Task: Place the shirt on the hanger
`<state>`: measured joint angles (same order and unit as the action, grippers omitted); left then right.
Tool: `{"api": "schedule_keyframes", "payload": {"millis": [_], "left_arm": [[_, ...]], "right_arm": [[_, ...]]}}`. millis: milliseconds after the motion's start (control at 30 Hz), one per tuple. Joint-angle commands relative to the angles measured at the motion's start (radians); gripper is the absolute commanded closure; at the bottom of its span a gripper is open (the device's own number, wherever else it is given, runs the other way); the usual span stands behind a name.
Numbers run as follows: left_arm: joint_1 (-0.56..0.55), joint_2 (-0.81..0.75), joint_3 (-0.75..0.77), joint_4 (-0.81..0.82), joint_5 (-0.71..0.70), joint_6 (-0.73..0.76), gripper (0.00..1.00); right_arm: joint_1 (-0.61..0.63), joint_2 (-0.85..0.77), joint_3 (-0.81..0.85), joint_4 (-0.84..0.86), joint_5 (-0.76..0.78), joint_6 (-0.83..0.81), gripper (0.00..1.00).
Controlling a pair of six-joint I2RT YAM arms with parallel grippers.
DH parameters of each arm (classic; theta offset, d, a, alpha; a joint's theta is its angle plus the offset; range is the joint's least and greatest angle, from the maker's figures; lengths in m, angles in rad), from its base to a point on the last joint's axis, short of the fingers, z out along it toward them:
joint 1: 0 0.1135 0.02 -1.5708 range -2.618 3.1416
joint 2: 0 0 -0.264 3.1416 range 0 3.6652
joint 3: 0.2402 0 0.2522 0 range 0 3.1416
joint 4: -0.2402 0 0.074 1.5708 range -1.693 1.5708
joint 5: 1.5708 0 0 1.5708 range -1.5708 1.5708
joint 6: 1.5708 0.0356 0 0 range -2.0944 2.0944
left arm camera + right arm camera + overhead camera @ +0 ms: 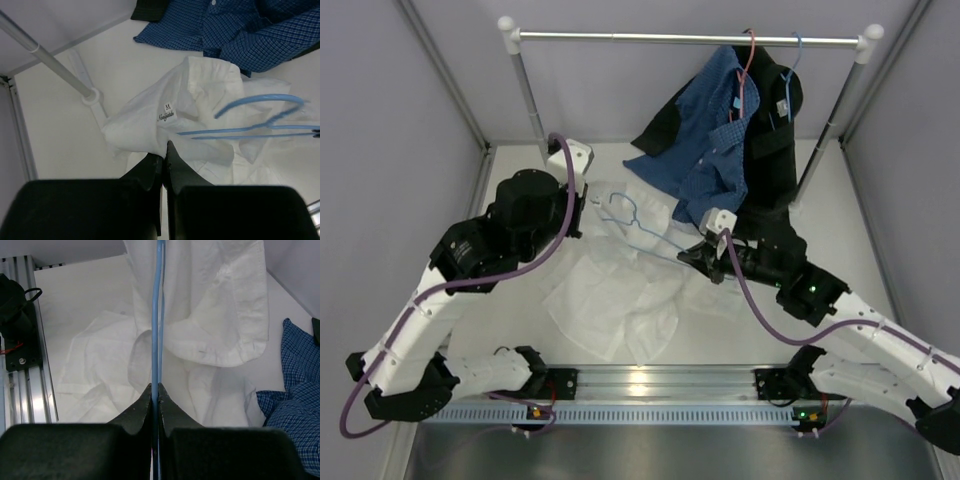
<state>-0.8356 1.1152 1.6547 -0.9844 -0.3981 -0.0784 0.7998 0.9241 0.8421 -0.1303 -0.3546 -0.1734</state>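
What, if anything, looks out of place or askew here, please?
The blue checked shirt hangs lopsided from the red hanger on the rail, one side sagging onto the table. The white shirt lies crumpled.

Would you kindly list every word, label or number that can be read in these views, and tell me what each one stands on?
"M": on the small neck label sewn into the white shirt, left wrist view.
A slanted brand word below the "M" on that label: too blurred to read.
Nothing else is legible in any view.
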Motion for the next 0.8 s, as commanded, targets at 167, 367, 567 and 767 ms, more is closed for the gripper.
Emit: {"api": "schedule_keyframes", "payload": {"millis": [167,367,567,767], "left_arm": [[0.176,0.182,0.189,0.084,0.444,0.133,1.00],[0.179,0.279,0.258,0.084,1.096,0.305,1.00],[0.176,0.268,0.224,0.053,1.281,0.384,1.00],[0.118,0.242,0.212,0.012,1.195,0.387,1.00]], "right_arm": [[-0.040,-0.189,-0.158,0.195,-0.018,0.081,1.00],[-0.204,-0.235,-0.149,0.198,-0.118,0.166,1.00],[-0.335,-0.196,-0.100,0.208,-0.358,0.259,1.00],[-0.346,-0.151,-0.054,0.166,-0.497,0.195,1.00]]}}
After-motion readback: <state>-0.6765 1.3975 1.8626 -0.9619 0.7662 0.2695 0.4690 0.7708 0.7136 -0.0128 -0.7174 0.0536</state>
